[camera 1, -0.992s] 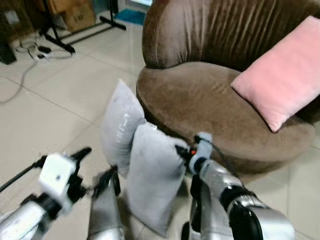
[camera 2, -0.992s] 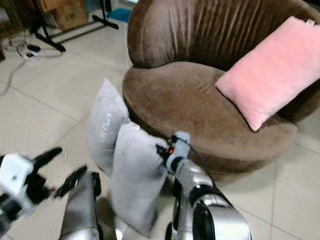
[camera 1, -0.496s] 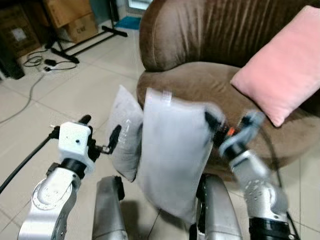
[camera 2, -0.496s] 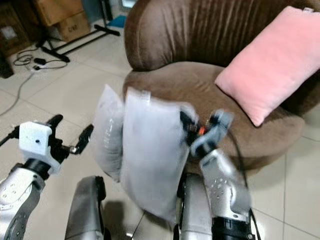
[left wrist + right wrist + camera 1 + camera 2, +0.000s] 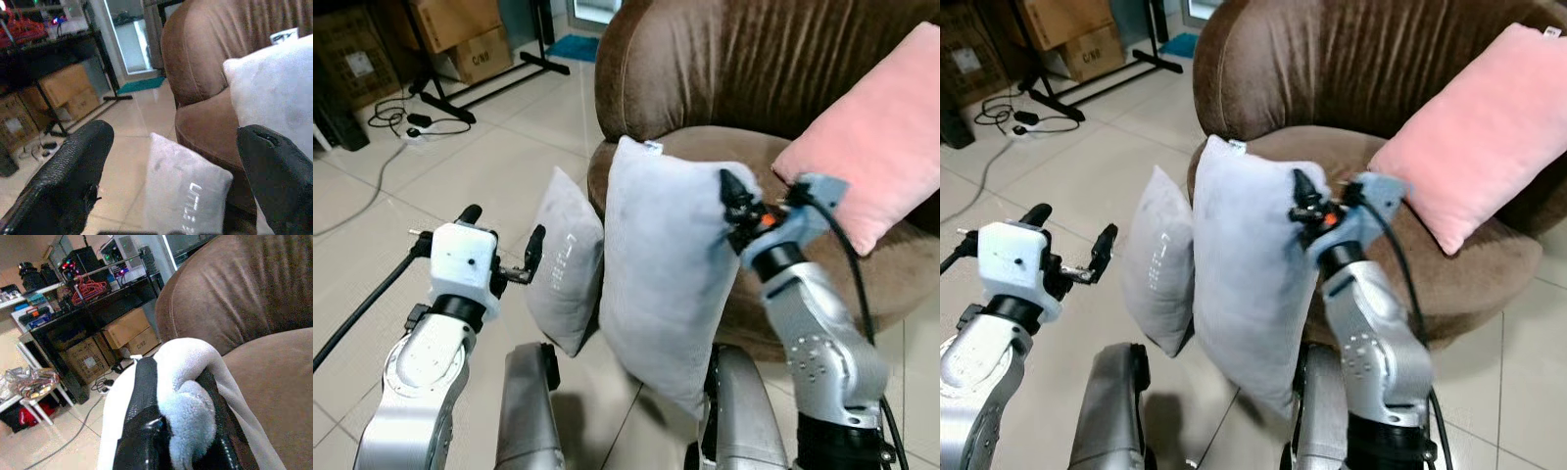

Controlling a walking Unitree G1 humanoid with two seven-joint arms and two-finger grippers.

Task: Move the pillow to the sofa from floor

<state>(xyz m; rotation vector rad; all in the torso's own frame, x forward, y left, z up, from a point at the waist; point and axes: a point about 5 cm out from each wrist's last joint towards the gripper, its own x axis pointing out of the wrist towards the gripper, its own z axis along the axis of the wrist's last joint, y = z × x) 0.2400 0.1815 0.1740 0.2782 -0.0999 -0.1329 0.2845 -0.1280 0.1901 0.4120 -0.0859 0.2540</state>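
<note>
We see our right gripper (image 5: 732, 203) pinched tight on the upper corner of a pale grey rectangular fabric pillow (image 5: 661, 274), its two black fingers (image 5: 145, 384) squeezing a bunched fold of the cloth between them. The pillow hangs clear of the pale tiled floor (image 5: 431, 196), upright and slightly tilted, in front of the seat edge of the round brown velvet sofa (image 5: 724, 69). Our left gripper (image 5: 501, 245) is raised on the left with its fingers spread wide apart and nothing between them, near a second grey pillow with white lettering (image 5: 564, 274) that stands on the floor leaning against the sofa's base. A pink rectangular cushion (image 5: 876, 147) rests against the sofa's backrest. Cardboard boxes (image 5: 460, 34) and a black cable (image 5: 372, 166) lie further back on the floor.
</note>
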